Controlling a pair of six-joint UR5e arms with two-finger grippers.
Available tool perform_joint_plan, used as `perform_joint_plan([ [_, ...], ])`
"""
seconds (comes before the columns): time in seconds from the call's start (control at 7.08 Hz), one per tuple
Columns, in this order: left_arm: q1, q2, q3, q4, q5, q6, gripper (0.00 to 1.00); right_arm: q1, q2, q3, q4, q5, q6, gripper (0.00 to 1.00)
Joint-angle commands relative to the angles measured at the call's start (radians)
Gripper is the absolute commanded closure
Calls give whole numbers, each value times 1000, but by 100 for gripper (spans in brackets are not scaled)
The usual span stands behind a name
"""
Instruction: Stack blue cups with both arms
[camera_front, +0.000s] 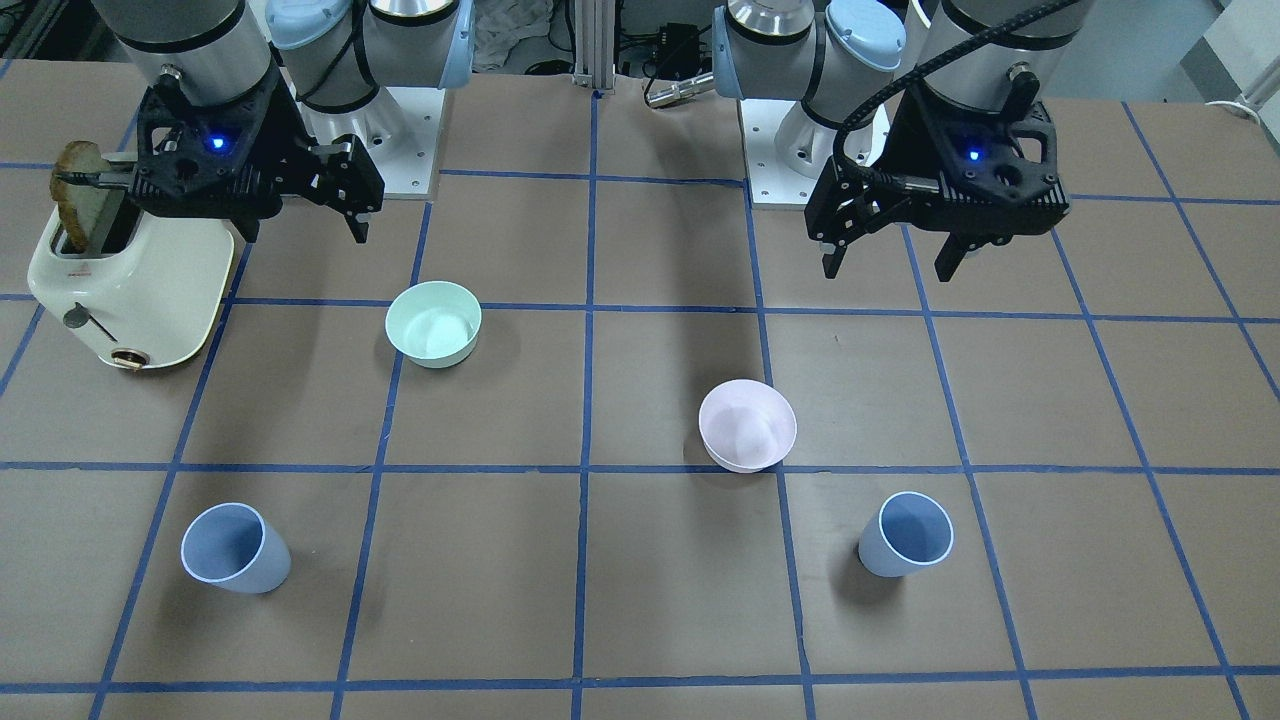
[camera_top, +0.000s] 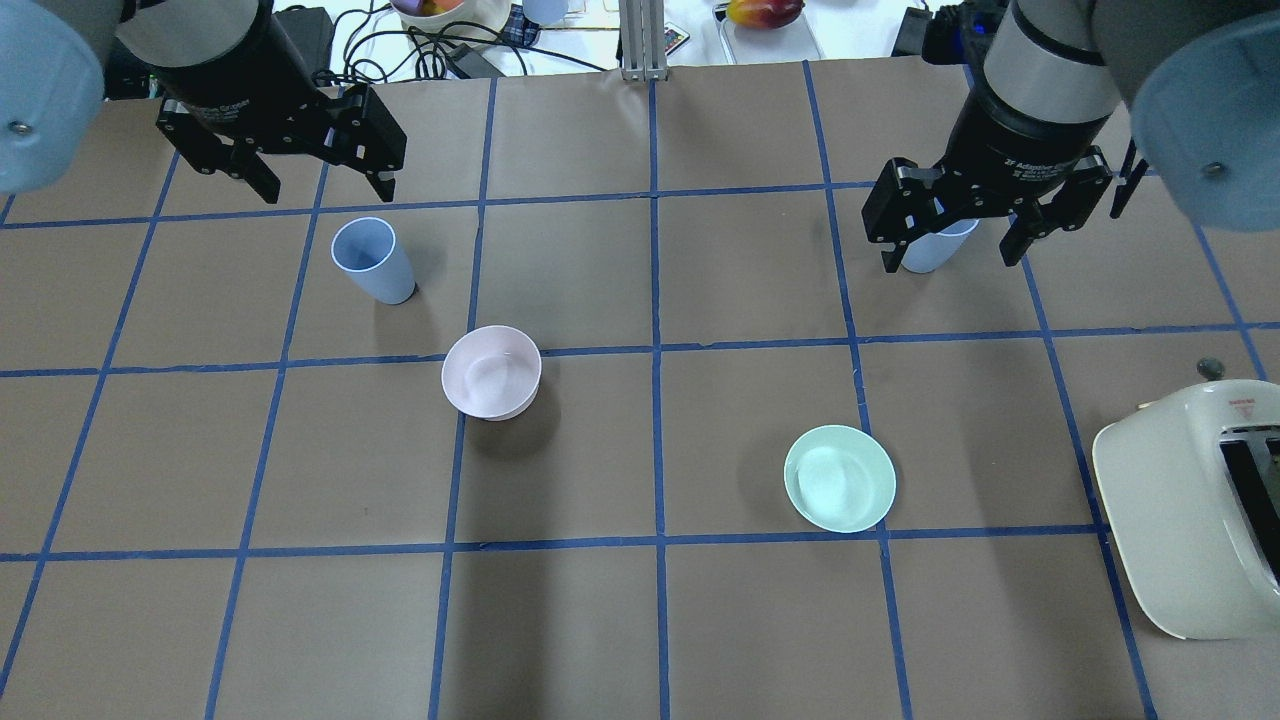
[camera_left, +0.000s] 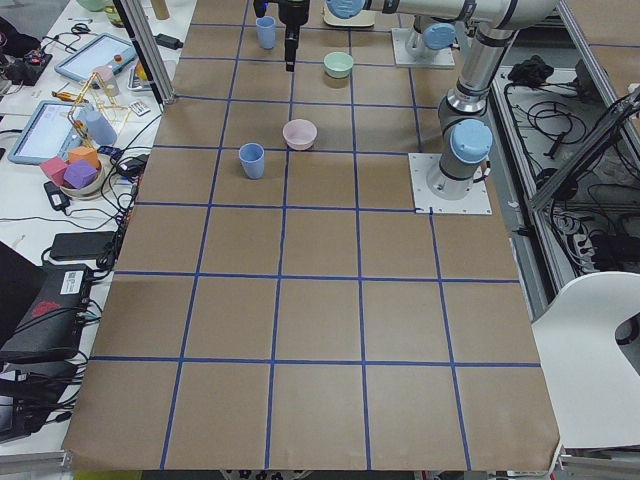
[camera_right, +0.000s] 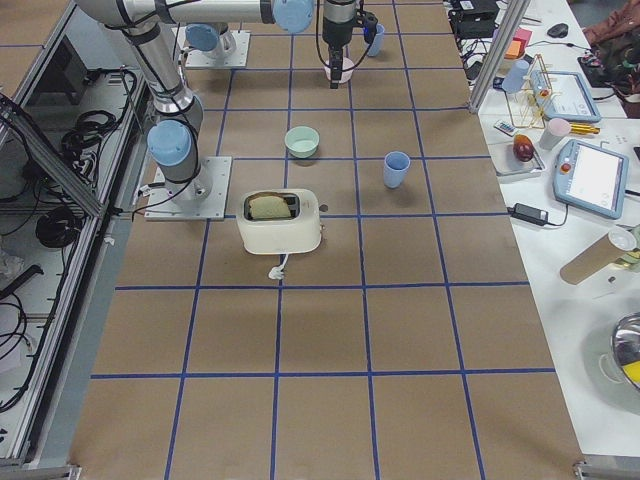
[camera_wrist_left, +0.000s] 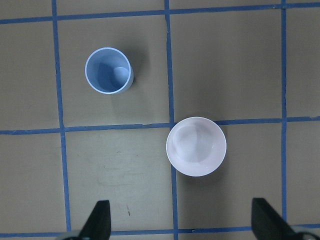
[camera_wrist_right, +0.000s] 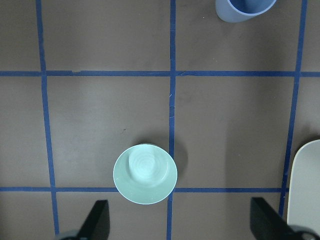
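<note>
Cream toaster (camera_front: 130, 290), near the robot-side edge on the right, holds one toast slice (camera_front: 80, 190); its red label is unreadable. Mint-green bowl (camera_front: 433, 322) and pale pink bowl (camera_front: 747, 425) stand mid-worktop, both empty. Toward the operators' edge, left blue cup (camera_front: 905, 535) and right blue cup (camera_front: 235, 548) stand upright, empty, well apart. Left gripper (camera_front: 890, 265) and right gripper (camera_front: 300, 235) hang with fingers spread, holding nothing.

Overhead, 1 blue cup (camera_top: 935, 252) peeks between the right gripper (camera_top: 949, 262)'s fingers (camera_top: 887, 240), its top hidden behind that gripper.
</note>
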Motion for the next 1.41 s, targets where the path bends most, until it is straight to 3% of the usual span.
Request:
perform_joint_plan([
  [0.0,8,-20,13,12,-2,12,0,-1,6,-6,-5,-13,-3,0],
  [0.42,16,-100,22,13,-2,13,0,-89,21,-9,-24,2,-28,0],
  [0.56,21,-167,11,62,-3,18,0,-140,92,-22,-82,2,-48,0],
  [0.99,57,-392,19,368,18,47,0,-179,338,-228,-195,-8,-242,0],
  [1.27,70,-466,10,420,24,64,0,-187,433,-256,-293,-7,-247,0],
])
